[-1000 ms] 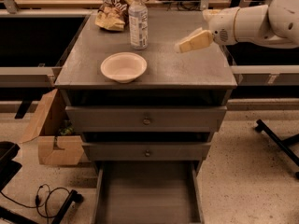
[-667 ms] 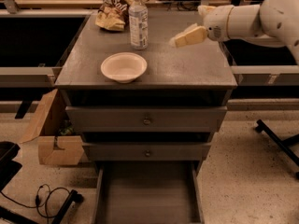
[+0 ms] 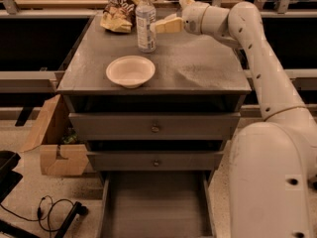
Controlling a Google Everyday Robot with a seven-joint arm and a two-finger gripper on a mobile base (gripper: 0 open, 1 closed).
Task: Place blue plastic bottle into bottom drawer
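Observation:
The blue plastic bottle (image 3: 145,21), clear with a white cap and a pale label, stands upright at the back of the grey cabinet top (image 3: 198,68). My gripper (image 3: 167,15) is open just to the right of the bottle at label height. One pale finger (image 3: 167,25) reaches toward the bottle's side and the other sits behind it. The bottom drawer (image 3: 156,202) is pulled out at floor level, its grey floor bare.
A white bowl (image 3: 130,71) sits at the front left of the top. A crumpled snack bag (image 3: 118,14) lies behind the bottle. Two upper drawers with knobs (image 3: 155,128) are closed. A cardboard box (image 3: 54,143) and a black cable (image 3: 54,209) are on the floor at left.
My gripper has moved left across the back of the cabinet top, from the right side to right beside the bottle. The bottle and bowl have not moved.

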